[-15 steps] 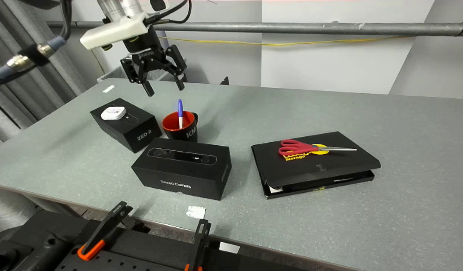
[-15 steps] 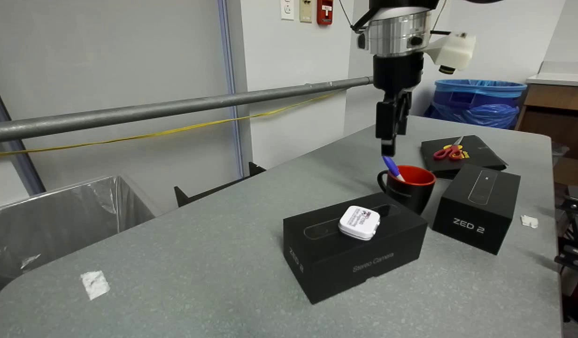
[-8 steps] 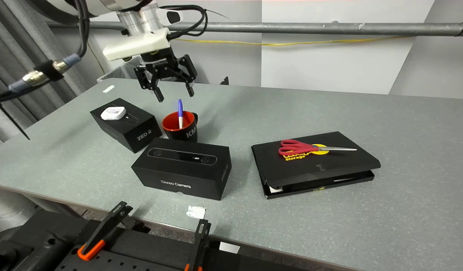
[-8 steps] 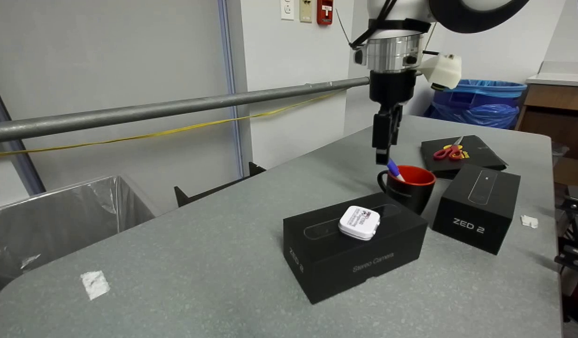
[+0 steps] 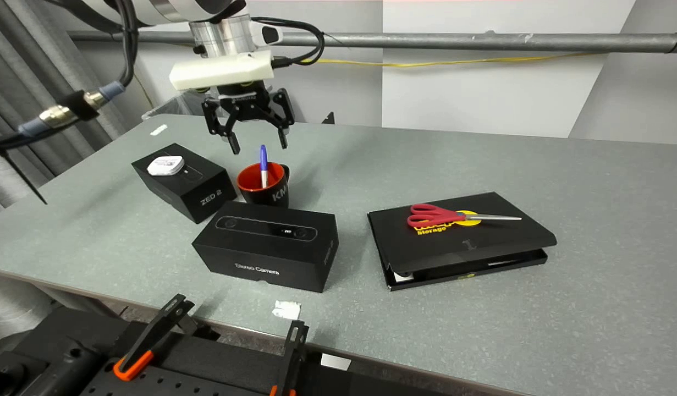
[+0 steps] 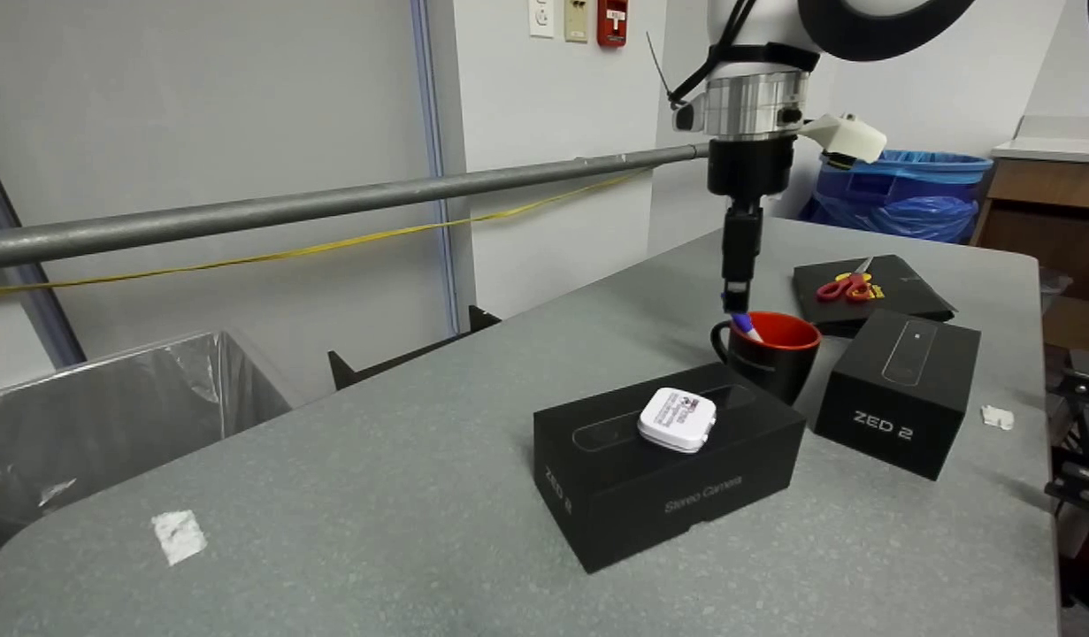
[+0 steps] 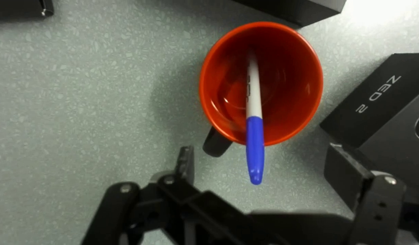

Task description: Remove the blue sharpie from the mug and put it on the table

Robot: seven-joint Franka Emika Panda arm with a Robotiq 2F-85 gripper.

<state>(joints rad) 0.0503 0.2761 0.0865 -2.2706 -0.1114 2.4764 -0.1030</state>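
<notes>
Sharpie (image 7: pixel 254 114) slanted in mug (image 7: pixel 297 85) — cap (image 7: pixel 255 149) up, toward pincer (image 5: pixel 259 146).

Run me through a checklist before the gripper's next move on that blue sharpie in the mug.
1. Gripper spread wide: ok.
2. Blue sharpie between the fingers in the wrist view: ok.
3. Mug upright on the table: ok.
4. Cap sticking out of the mug: ok.
5. Fingers' way down past the box under the white case: cannot tell.
6. Cap gripped for lifting: not ok; gaps show on both sides.
</notes>
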